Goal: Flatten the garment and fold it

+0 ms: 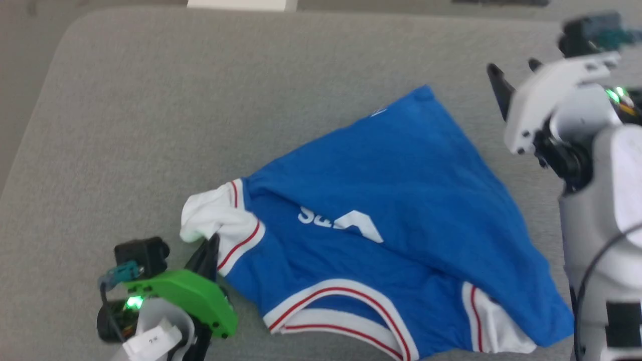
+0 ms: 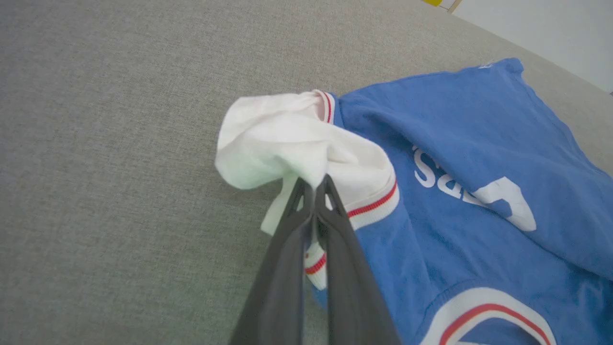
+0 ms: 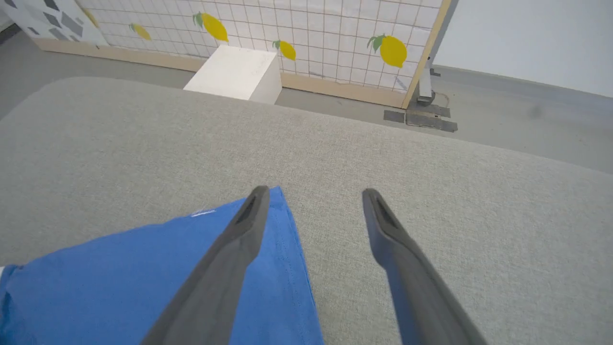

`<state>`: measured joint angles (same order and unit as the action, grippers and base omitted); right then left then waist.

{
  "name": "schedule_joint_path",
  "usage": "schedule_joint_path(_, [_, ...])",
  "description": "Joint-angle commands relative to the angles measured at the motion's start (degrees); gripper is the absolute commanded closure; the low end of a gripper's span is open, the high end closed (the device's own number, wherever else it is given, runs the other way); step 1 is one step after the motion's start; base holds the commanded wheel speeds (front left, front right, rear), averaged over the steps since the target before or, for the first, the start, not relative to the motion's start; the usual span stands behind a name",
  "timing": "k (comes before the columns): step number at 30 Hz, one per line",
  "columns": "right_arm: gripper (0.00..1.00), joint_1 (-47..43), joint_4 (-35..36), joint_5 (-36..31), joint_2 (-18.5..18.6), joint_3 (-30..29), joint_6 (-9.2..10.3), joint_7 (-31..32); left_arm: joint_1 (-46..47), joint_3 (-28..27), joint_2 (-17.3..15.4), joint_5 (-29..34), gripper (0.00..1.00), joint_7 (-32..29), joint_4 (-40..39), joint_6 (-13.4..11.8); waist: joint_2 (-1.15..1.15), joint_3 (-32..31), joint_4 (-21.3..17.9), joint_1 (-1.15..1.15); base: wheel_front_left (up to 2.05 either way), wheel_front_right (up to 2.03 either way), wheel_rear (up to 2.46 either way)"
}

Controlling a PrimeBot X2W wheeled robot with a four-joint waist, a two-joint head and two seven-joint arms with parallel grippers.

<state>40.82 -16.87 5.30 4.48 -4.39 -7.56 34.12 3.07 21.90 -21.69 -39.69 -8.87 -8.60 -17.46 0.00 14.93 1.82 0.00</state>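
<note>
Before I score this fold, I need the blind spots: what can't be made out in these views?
1. Lettering, head view: a blue fold of the garment covers most letters.
2. Collar trim, head view: partly cut off by the bottom edge.
3. Right pincer, head view: blurred, bases behind its white housing.

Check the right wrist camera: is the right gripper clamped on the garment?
No, the right gripper has its jaws wide apart with no cloth between them; the garment just shows its blue corner beneath one of them.

One garment (image 1: 401, 185), two tools (image 2: 313, 182) (image 3: 313, 192)
</note>
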Motion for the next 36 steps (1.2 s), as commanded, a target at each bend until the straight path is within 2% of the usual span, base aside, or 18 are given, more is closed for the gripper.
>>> schedule_joint_path(1, [0.0, 2.09, -2.12, -1.55, 0.61, 1.26, 0.08, 1.26, 1.59, 0.23, 0.32, 0.86, 1.0, 0.48, -0.32, 0.51, 0.0, 5.7, 4.89, 0.0, 0.0, 0.0, 0.0])
schedule_joint_path(7, [0.0, 10.37, -12.25, -7.7, 2.77, 6.76, 0.08, 10.57, 5.16, 1.53, 1.2, 1.29, 1.0, 0.87, -0.98, 2.27, 0.0, 10.78, 8.24, 0.0, 0.0, 0.0, 0.0])
schedule_joint_path(10, [0.0, 12.93, -15.45, -9.25, 3.5, 9.73, 0.08, 12.72, 6.41, 1.73, 1.59, 1.39, 1.0, 1.35, -1.31, 2.78, 0.0, 12.35, 9.1, 0.0, 0.0, 0.0, 0.0])
schedule_joint_path(19, [0.0, 14.13, -22.12, -7.07, 4.48, 15.08, 0.08, 18.04, 6.82, 1.85, 2.15, 0.93, 1.0, 2.36, -0.08, 3.32, 0.0, 12.74, 9.45, 0.0, 0.0, 0.0, 0.0])
schedule_joint_path(20, [0.51, 14.06, -22.26, -6.5, 4.56, 15.04, 0.08, 18.39, 6.73, 1.87, 2.13, 0.9, 1.0, 2.4, 0.2, 3.33, 0.0, 12.5, 9.35, 0.0, 0.0, 0.0, 0.0])
schedule_joint_path(21, [0.83, 13.97, -22.22, -5.74, 4.73, 14.87, 0.08, 18.31, 6.63, 1.89, 2.13, 0.82, 1.0, 2.42, 0.58, 3.35, 0.0, 12.01, 9.17, 0.0, 0.0, 0.0, 0.0])
schedule_joint_path(22, [1.0, 13.88, -22.16, -5.18, 4.93, 14.83, 0.08, 18.29, 6.56, 1.91, 2.09, 0.77, 1.0, 2.39, 0.86, 3.37, 0.0, 11.56, 8.98, 0.0, 0.0, 0.0, 0.0])
schedule_joint_path(28, [1.0, 11.63, -16.97, 0.06, 7.17, 14.75, 0.08, 13.81, 5.87, 1.86, 1.26, 0.76, 1.0, 2.04, 2.56, 3.19, 0.0, 6.35, 6.79, 0.0, 0.0, 0.0, 0.0])
schedule_joint_path(32, [1.0, 5.67, -8.77, 5.7, 8.69, 13.79, 0.08, 9.6, 4.06, 1.24, 0.83, 0.35, 1.0, 2.02, 3.39, 2.19, 0.0, 1.95, 4.3, 0.0, 0.0, 0.0, 0.0])
schedule_joint_path(36, [1.0, -5.0, 2.1, 10.55, 9.74, 9.67, 0.08, 7.92, 1.62, 0.89, 0.45, -0.12, 1.0, 1.86, 3.47, 1.19, 0.0, -2.52, 1.88, 0.0, 0.0, 0.0, 0.0])
